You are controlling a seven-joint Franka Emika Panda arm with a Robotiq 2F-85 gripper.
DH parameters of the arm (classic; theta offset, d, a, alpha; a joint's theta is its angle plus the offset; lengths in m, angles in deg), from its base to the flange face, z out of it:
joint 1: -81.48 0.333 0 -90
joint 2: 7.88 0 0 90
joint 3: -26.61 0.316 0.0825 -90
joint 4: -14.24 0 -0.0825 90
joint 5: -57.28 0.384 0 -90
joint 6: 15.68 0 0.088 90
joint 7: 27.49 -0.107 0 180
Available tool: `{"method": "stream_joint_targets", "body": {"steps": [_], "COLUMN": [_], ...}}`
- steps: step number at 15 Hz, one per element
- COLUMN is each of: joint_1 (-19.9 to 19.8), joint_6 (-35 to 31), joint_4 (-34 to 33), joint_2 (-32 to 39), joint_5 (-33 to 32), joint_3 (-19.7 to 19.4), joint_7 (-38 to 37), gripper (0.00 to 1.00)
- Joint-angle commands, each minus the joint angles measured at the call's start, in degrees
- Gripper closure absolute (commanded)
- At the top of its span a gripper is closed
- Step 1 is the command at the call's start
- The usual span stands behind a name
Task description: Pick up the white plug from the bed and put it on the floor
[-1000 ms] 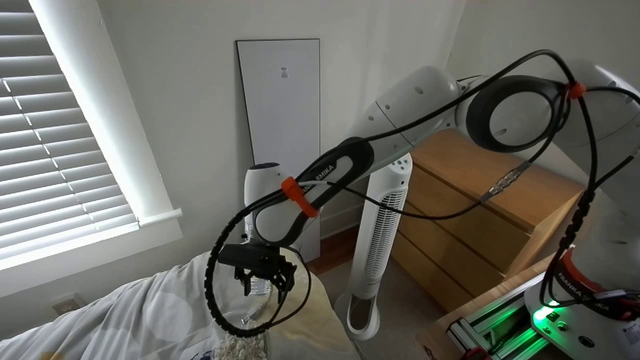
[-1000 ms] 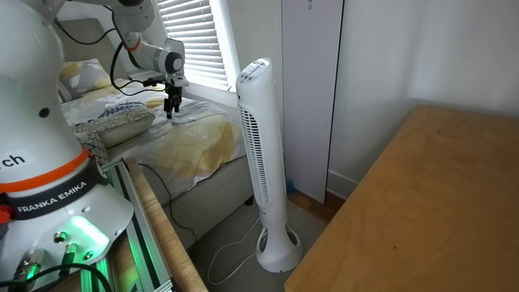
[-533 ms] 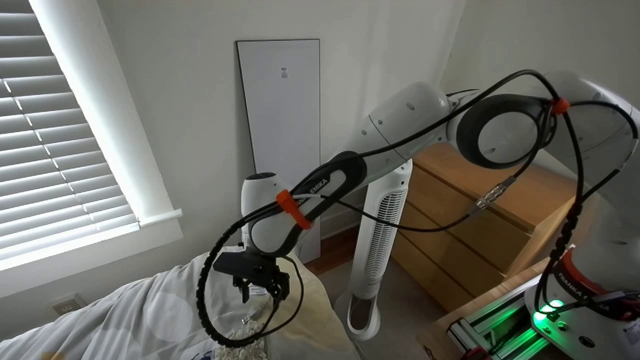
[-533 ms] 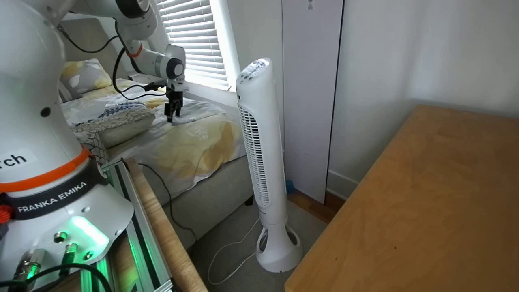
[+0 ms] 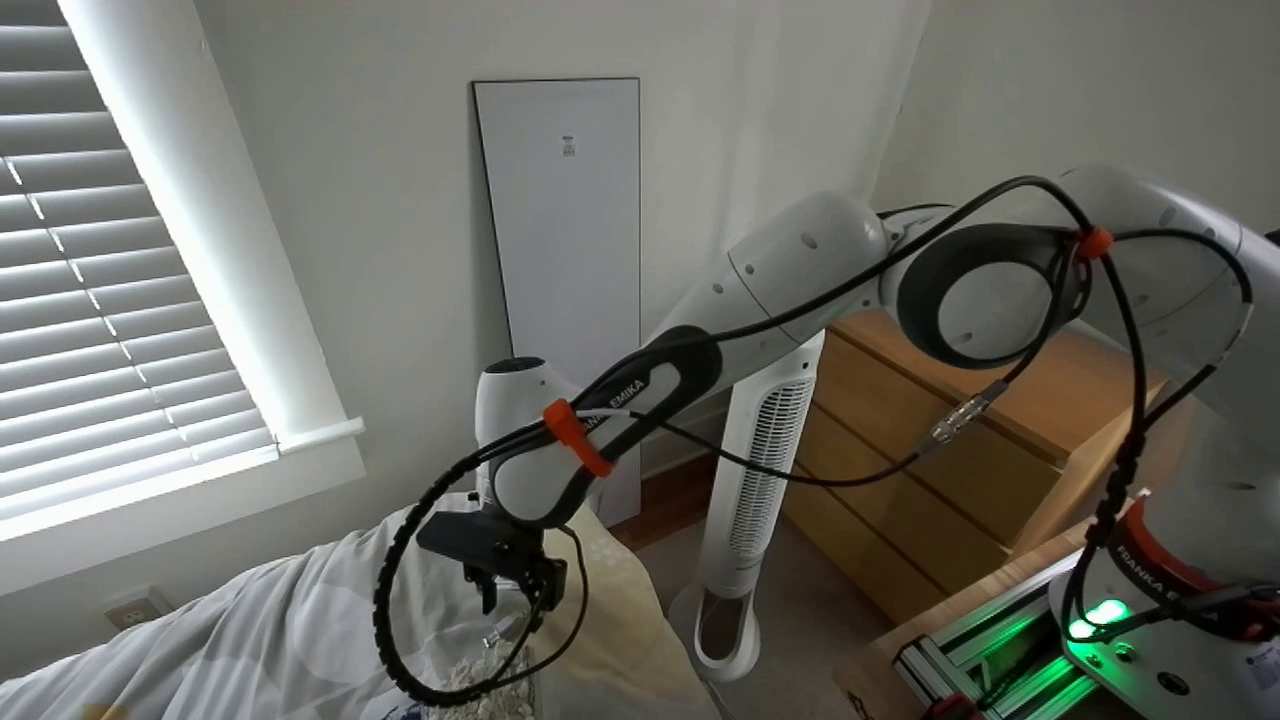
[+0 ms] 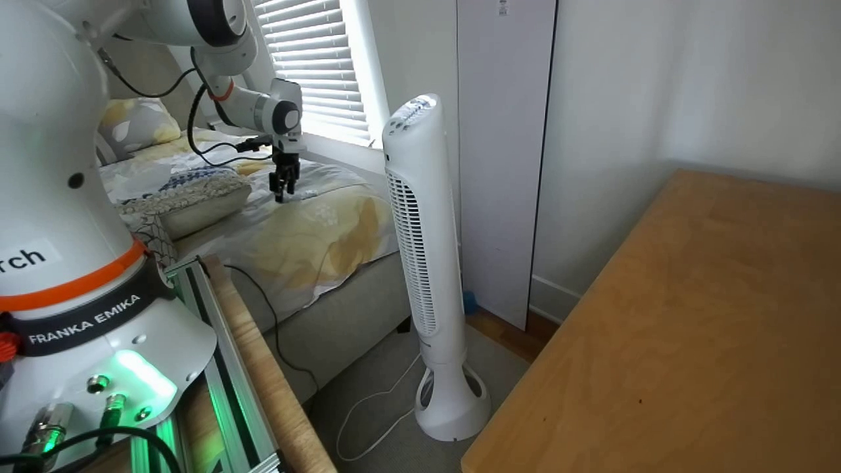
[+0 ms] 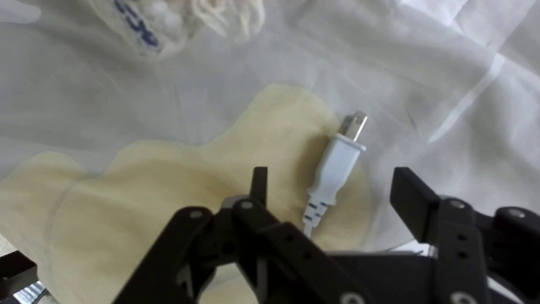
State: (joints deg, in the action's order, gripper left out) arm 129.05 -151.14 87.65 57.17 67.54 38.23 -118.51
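The white plug (image 7: 337,166) with metal prongs lies on the bed, on a yellow patch of the cover in the wrist view. Its cord runs down behind the gripper. My gripper (image 7: 331,177) is open; the plug shows between the two fingers, not touching either. In an exterior view the gripper (image 5: 517,603) hangs low over the bed (image 5: 300,620), with the plug (image 5: 505,630) just beside it. The gripper (image 6: 284,195) points down over the bed (image 6: 315,243) in an exterior view, where the plug cannot be made out. The grey floor (image 6: 371,374) shows beside the bed.
A white tower fan (image 6: 433,263) stands on the floor beside the bed, its cord loose. A wooden dresser (image 5: 900,480) is beyond it. A fringed pillow (image 6: 204,197) lies on the bed near the gripper. A white panel (image 5: 560,230) leans on the wall.
The arm and gripper have moved down toward the bed, shifting slightly left in an exterior view. The fan and the bedding have not moved.
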Motion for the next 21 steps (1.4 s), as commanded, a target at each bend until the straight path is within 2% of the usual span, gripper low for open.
{"method": "stream_joint_targets", "body": {"steps": [1,2,3,8,11,21], "joint_1": [1.6,1.7,1.8,1.9,1.2,-1.5], "joint_6": [1.0,1.0,1.1,1.5,-0.3,-2.1], "joint_4": [-4.6,-5.2,-5.7,-4.5,-0.2,18.9], "joint_2": [3.4,3.8,4.1,2.1,-2.5,-20.1], "joint_5": [0.4,0.3,0.3,-0.9,-1.7,-1.1], "joint_3": [-0.9,-1.0,-1.1,-1.5,-3.7,-16.7], "joint_7": [-1.9,-1.9,-2.0,-2.8,-4.5,-12.0], "gripper": [0.34,0.41,0.59,0.98,0.95,0.95]}}
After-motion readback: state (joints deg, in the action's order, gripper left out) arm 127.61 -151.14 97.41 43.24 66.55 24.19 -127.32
